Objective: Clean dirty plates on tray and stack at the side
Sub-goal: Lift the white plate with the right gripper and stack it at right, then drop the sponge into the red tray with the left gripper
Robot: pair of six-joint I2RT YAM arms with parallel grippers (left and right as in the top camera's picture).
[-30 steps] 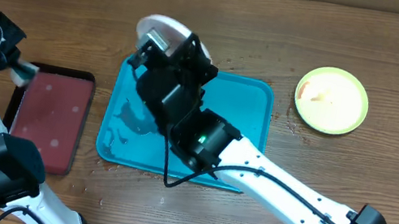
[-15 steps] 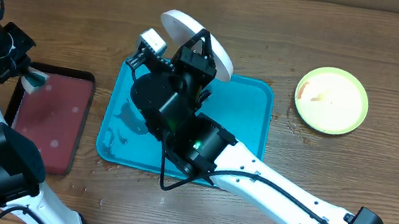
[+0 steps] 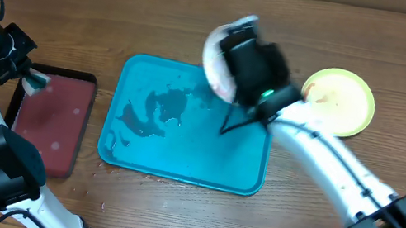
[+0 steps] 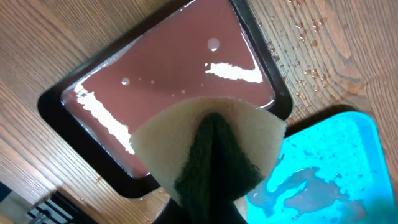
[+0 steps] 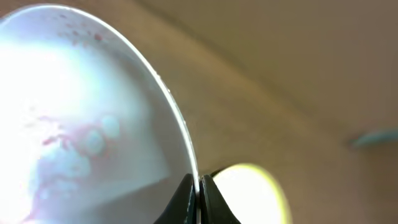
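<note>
Reviewing the white plate (image 3: pixel 215 56) first: it is off the table (image 3: pixel 366 42), held on edge over the far right part of the tray (image 3: pixel 244 163), and it reads as a blurred pale oval in the overhead view. From the right wrist camera I see the right gripper (image 5: pixel 199 190) pressed together on the plate's thin rim, one finger on each face. The plate's inner face carries pinkish-red streaks and specks and a cluster of pale round blotches near the middle — the view is too blurred for me to say more about them. The blue tray lies flat at the centre of the table, with dark wet patches (image 3: pixel 155 110) across its left half. The yellow-green plate (image 3: pixel 339 103) rests on the bare wood to the right of the tray, well apart from it, with a faint orange-brown smear on its left side; it also appears as a soft glow just beyond the fingertips in the right wrist view. At the left, the left gripper (image 3: pixel 25 76) is closed on a folded sponge (image 4: pixel 211 149) — yellow outside, dark green scouring layer pinched in the fold. The sponge hangs above the far corner of the black tray (image 3: pixel 52 117), whose dark red inside shines wet. Small droplets (image 4: pixel 308 46) dot the wood between the two trays.
</note>
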